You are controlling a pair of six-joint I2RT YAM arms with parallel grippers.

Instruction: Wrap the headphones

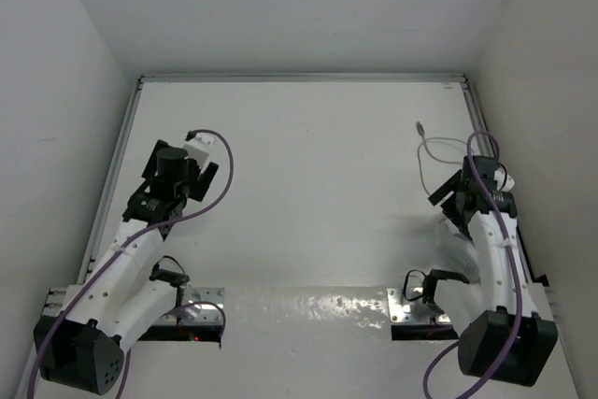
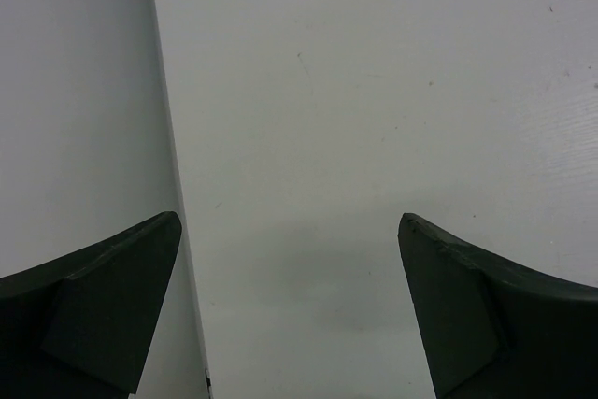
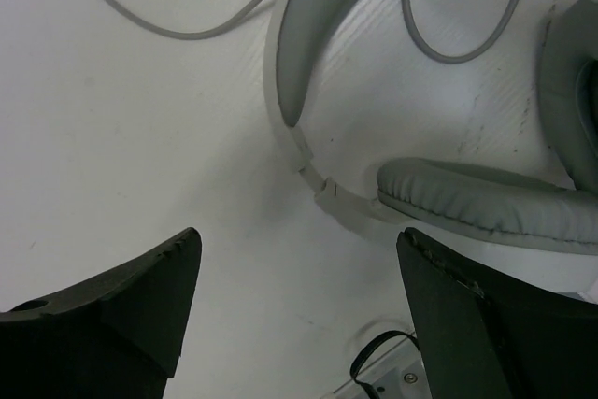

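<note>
Top external view: the white worktop (image 1: 318, 184) carries the headphones (image 3: 467, 198) near its right edge, mostly hidden under the right arm. The left claw (image 2: 290, 231) gapes wide by the worktop's left edge. The right claw (image 3: 299, 240) stands wide, gripping nothing, over the headband (image 3: 285, 63). The thin cable (image 1: 439, 147) loops to its plug (image 1: 420, 126).

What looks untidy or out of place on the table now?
The headphones lie at the right side of the table; their cable sprawls in loose loops, not wrapped. Nothing looks spilled or broken.
</note>
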